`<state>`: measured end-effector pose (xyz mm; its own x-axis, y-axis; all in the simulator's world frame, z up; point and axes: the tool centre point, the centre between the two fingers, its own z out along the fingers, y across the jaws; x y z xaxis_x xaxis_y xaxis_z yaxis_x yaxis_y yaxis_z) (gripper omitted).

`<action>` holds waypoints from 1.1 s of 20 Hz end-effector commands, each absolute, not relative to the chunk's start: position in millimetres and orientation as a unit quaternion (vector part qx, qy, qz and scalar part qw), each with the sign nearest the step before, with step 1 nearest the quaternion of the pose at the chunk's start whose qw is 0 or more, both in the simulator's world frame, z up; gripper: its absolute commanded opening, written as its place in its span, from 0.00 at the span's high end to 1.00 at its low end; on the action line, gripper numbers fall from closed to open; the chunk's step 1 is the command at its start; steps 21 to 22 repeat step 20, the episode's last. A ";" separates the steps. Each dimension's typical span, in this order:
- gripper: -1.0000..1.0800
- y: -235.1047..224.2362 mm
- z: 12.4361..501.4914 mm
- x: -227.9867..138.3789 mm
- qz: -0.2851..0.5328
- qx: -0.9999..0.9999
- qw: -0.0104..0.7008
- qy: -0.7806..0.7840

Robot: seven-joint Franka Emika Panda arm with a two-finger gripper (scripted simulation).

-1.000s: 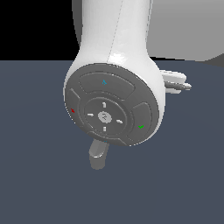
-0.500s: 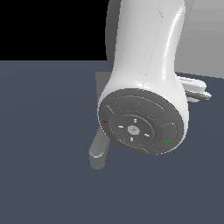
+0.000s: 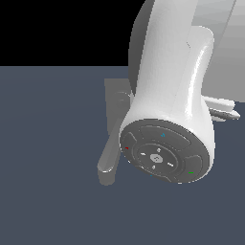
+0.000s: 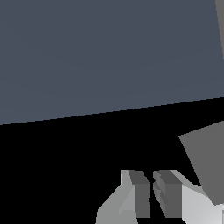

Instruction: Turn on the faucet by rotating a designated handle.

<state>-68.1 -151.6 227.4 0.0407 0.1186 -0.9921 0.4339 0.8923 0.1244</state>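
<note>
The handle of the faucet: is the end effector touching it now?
Cannot tell. The wrist view shows the end effector nearly closed, no handle; in the exterior view the arm hides it.

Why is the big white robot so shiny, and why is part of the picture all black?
In the exterior view, the glossy white arm shows soft bright streaks of light and hides most of the grey faucet. The black above is empty background. In the wrist view, the gripper is sharp and blocky, with flat shading and no blur.

The exterior view sits very close behind the robot arm (image 3: 167, 110), which fills about a third of it, the faucet (image 3: 115, 129) peeking past. The wrist view faces outward past the gripper (image 4: 152, 192) (both show the slate floor (image 3: 48, 143)).
</note>
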 end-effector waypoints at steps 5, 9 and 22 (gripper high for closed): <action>1.00 -112.6 212.0 -53.2 -0.054 0.062 0.705 0.705; 1.00 -115.6 200.2 -53.3 -0.054 0.061 0.705 0.705; 1.00 -124.2 169.9 -53.6 -0.054 0.060 0.705 0.705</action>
